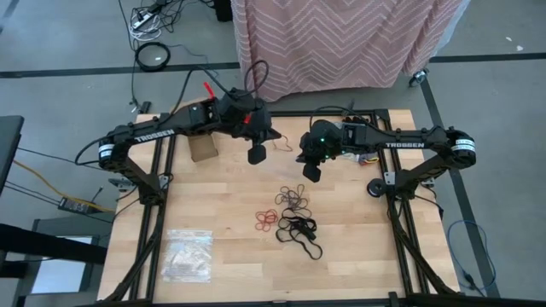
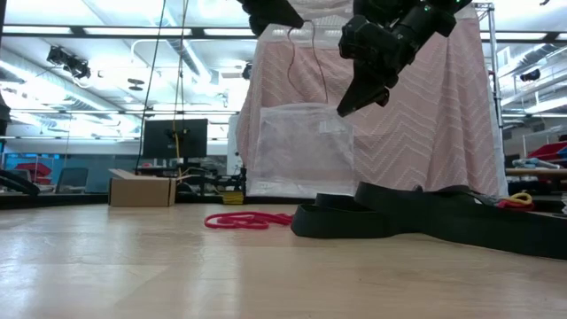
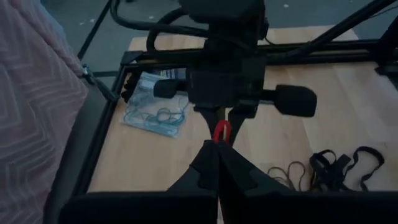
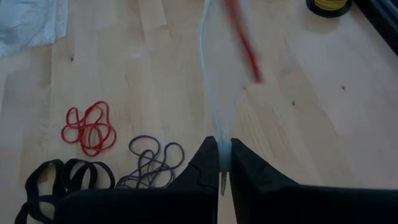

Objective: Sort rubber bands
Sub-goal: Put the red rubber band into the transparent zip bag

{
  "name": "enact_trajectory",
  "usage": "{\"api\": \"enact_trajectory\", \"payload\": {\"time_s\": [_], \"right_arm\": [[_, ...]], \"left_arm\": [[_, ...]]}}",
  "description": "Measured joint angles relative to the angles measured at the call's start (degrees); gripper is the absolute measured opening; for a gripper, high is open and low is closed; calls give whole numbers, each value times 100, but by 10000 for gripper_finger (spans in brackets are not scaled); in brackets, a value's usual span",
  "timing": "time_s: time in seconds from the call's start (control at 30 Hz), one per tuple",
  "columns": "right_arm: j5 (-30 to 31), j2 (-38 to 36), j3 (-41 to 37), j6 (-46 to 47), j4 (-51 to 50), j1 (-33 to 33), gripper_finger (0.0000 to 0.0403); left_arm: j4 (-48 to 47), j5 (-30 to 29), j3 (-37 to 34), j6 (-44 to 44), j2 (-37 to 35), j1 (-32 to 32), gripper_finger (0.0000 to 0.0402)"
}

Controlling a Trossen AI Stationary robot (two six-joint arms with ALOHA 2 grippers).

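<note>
Two arms, two hands: left hand (image 1: pixel 256 153), right hand (image 1: pixel 311 170). Rubber bands on bench (image 1: pixel 213 196) in three clusters: red cluster (image 1: pixel 266 218), thin dark cluster (image 1: pixel 294 199), thick black cluster (image 1: pixel 300 234); loops overlap, single bands uncountable. One bag of bands (image 1: pixel 188 254) on bench. One cardboard box (image 1: pixel 203 150).

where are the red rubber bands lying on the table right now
In the high view, the red rubber bands lie in a small heap near the table's middle, just left of the black rubber bands and below the tan-brown ones. They lie apart from both tools.
</note>
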Motion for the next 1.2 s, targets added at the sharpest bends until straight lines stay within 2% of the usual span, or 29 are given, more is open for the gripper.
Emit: {"api": "enact_trajectory", "payload": {"time_s": [0.5,0.7,0.83,1.2], "right_arm": [[-57,0,0,0,4,2,10],[-75,0,0,0,10,2,10],[-74,0,0,0,13,2,10],[-74,0,0,0,9,2,10]], "left_arm": [[-420,-206,0,172,53,143,0],[-443,-30,0,151,244,178,4],[-517,215,0,114,348,177,23],[-652,205,-2,-108,391,176,86]]}}
